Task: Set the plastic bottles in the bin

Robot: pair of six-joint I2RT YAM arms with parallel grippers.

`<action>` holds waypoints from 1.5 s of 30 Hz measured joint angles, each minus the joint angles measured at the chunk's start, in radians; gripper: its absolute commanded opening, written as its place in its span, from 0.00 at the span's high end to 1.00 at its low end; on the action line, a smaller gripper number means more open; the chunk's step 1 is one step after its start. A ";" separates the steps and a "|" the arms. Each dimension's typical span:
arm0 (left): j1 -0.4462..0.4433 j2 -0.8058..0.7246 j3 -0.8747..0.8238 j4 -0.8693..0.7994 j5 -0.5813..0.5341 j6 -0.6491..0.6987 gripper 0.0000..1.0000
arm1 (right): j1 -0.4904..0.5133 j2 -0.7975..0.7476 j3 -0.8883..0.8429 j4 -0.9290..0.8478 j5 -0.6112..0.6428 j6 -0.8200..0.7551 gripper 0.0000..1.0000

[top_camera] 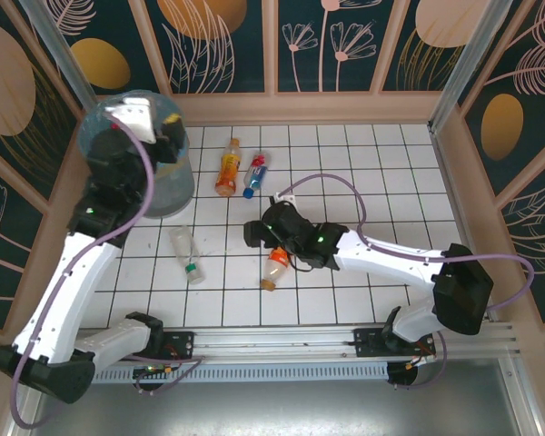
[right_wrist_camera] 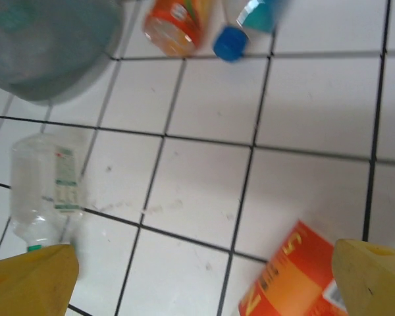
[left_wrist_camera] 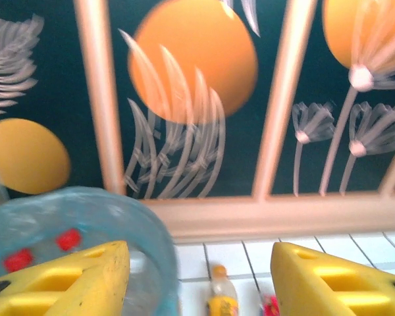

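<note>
The left arm (top_camera: 77, 272) reaches far forward. The left gripper (top_camera: 170, 136) hangs over the rim of the bin (top_camera: 174, 189), its fingers apart with nothing between them. The right arm (top_camera: 381, 254) bends across to its left, and the right gripper (top_camera: 259, 233) sits low over the tiles (top_camera: 391, 182), spread wide and holding nothing.

Four bottles lie on the tiles:
- An orange-labelled bottle (top_camera: 274, 267) lies just beside the right gripper on its near side.
- A clear bottle (top_camera: 186, 254) lies to the left of the right gripper.
- An orange bottle (top_camera: 228, 168) and a blue-capped bottle (top_camera: 255, 174) lie beyond the right gripper, near the bin.
</note>
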 measured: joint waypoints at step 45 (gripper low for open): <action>-0.282 -0.045 -0.253 0.255 0.153 -0.071 0.25 | 0.055 -0.015 -0.259 0.126 -0.043 0.141 0.71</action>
